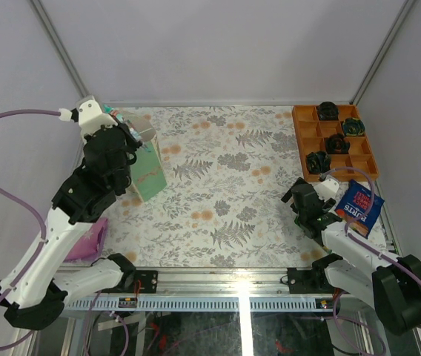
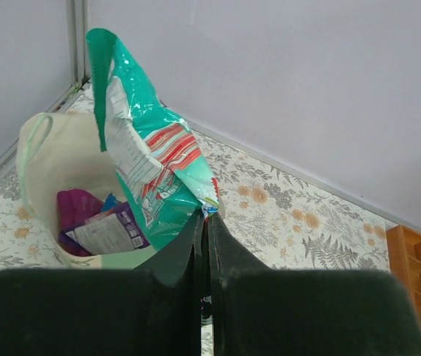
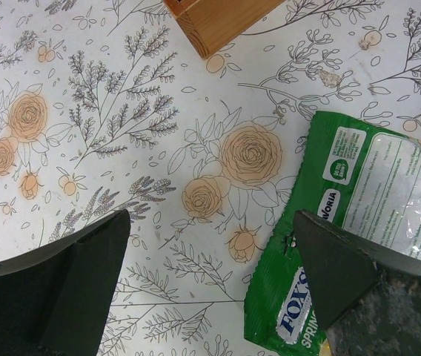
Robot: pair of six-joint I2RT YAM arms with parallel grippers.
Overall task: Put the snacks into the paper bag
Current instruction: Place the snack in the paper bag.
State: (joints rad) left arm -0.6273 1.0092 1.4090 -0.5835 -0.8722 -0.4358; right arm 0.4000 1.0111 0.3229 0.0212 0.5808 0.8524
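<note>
My left gripper is shut on the lower corner of a green sweets bag with red stripes, which hangs over the mouth of the upright cream paper bag. Inside lie a magenta packet and a purple-and-white packet. From above, the left gripper hovers over the paper bag's mint-green side. My right gripper stands open low over the table, its right finger over the edge of a green FOX'S packet. A blue BURTS crisp bag lies just right of the right gripper.
An orange compartment tray with dark round objects stands at the back right; its corner shows in the right wrist view. A flat pink item lies under the left arm. White walls enclose the floral tablecloth.
</note>
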